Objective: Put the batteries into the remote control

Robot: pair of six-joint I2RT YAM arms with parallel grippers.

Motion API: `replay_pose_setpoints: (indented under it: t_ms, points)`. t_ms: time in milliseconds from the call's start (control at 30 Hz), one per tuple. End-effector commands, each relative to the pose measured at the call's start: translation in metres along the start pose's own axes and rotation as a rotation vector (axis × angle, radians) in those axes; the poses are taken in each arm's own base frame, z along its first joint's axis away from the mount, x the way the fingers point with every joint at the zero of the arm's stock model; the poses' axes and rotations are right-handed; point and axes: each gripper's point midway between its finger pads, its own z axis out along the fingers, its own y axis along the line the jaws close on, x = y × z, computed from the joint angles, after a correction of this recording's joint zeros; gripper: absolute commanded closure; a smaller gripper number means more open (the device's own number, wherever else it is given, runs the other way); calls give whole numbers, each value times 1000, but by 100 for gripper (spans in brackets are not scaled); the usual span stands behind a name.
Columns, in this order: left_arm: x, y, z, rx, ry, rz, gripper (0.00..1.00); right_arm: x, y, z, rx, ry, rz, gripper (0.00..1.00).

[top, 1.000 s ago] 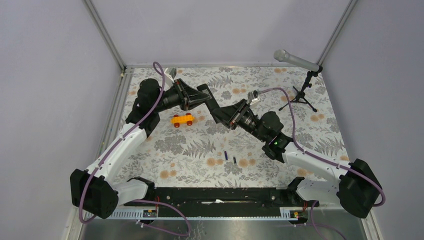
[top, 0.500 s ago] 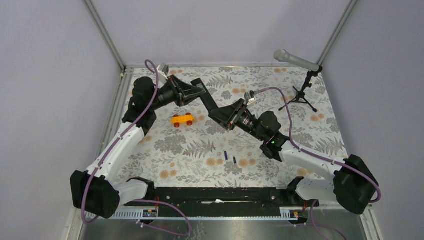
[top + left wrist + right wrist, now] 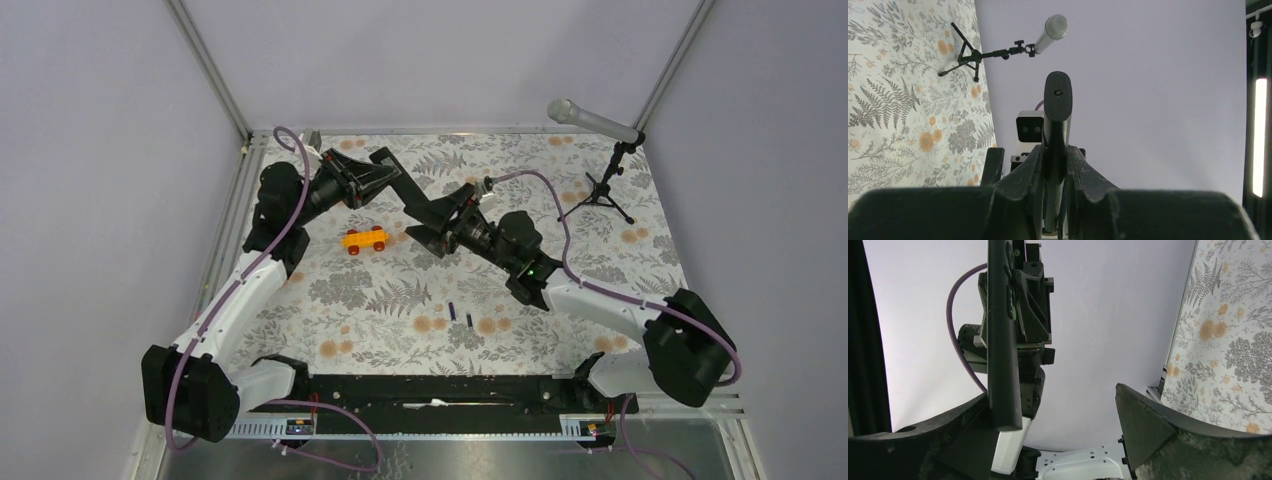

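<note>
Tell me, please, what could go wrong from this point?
1. The left gripper clamps the remote at one end only; a nudge from the open right gripper, whose finger is right beside it, might twist it loose.
2. The batteries lie loose on the table; being small and round, they may roll when picked.

I can't read any words, numbers or signs anywhere. The remote control [image 3: 1000, 340] is dark, and I can't make out any marks on it. The batteries [image 3: 452, 311] look too tiny from up here for me to see any print on them.
</note>
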Motion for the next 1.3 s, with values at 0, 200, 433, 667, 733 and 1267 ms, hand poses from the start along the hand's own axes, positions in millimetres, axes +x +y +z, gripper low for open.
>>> replay_pose_setpoints:
  t_ms: [0, 200, 433, 667, 733, 1267]
  points:
    - [5, -60, -15, 197, -21, 28, 100, 1, -3, 19, 26, 22, 28, 14]
    - [9, -55, -20, 166, -28, 32, 100, -7, 17, 27, -67, -9, 5, 15]
    - [7, -49, -19, 159, -36, 6, 100, -18, 33, 28, -152, -56, -57, 9]
    - [6, -47, -16, 128, -29, 16, 100, -38, 31, 27, -78, -111, -126, 8]
    - [7, -40, -16, 96, -27, 21, 100, -45, 35, 27, -80, -121, -131, 8]
    - [-7, -45, -4, 135, -48, -20, 100, -12, 8, 11, -76, 74, -92, 24]
